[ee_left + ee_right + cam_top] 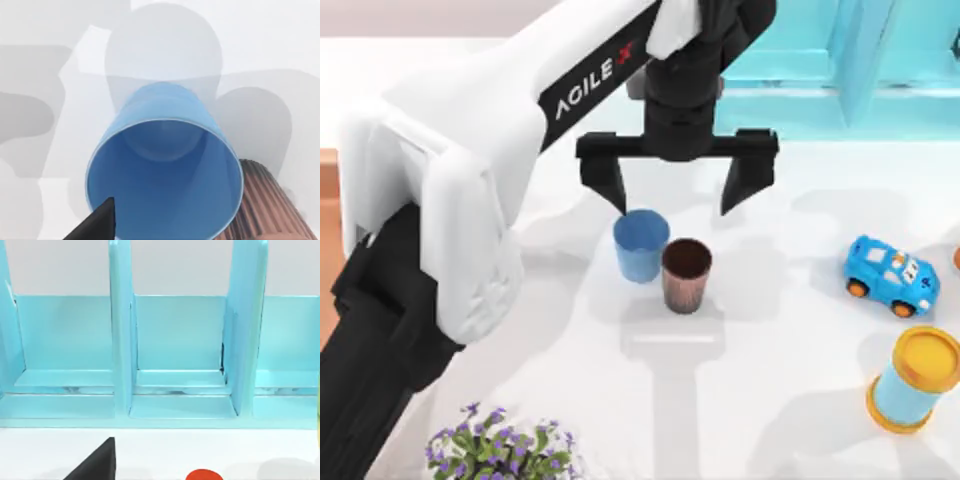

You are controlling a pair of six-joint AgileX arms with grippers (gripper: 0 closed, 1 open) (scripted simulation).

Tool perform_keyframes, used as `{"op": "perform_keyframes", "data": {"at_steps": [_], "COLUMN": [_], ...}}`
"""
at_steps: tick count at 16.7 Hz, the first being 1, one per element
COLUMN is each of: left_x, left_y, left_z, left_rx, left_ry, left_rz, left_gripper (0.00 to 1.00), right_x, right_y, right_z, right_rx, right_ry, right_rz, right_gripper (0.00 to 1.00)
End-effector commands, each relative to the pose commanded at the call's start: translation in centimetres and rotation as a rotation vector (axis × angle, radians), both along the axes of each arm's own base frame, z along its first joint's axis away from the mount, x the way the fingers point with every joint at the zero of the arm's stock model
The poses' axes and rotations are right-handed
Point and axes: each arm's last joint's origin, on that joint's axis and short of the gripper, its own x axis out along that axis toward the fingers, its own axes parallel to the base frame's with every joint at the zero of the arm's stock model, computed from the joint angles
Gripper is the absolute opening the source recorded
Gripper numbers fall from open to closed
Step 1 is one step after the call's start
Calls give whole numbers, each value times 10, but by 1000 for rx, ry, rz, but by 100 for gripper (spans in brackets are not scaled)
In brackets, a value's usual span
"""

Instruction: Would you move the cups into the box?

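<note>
Two cups stand side by side mid-table: a light blue cup (641,245) and a dark brown ribbed cup (686,275) touching its right side. My left gripper (675,198) hangs open just behind and above them, its left fingertip (614,192) close to the blue cup's rim. The left wrist view looks down into the blue cup (165,170), with the brown cup (265,205) beside it and one black fingertip (97,224) at the rim. A strip of the box (328,190) shows at the far left edge. My right gripper (97,465) is parked facing the shelf.
A turquoise shelf frame (840,70) runs along the back right. A blue toy car (890,275) and a blue cylinder with yellow lid (915,380) sit at the right. Purple flowers (500,450) stand at the front left. A red object (204,475) lies before the shelf.
</note>
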Motion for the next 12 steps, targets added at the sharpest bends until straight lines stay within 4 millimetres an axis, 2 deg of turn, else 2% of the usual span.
{"op": "perform_keyframes", "data": {"at_steps": [6,8,12], "left_x": [-5,-7,-7], "left_y": [3,3,3], "left_z": [-51,-58,-58], "left_rx": [2,0,0], "left_ry": [2,0,0], "left_rz": [0,0,0], "left_gripper": [100,100,100], "right_x": [0,0,0], "right_y": [0,0,0], "right_z": [0,0,0], "right_rx": [0,0,0], "right_ry": [0,0,0], "right_rz": [0,0,0], "right_gripper": [100,100,100]}}
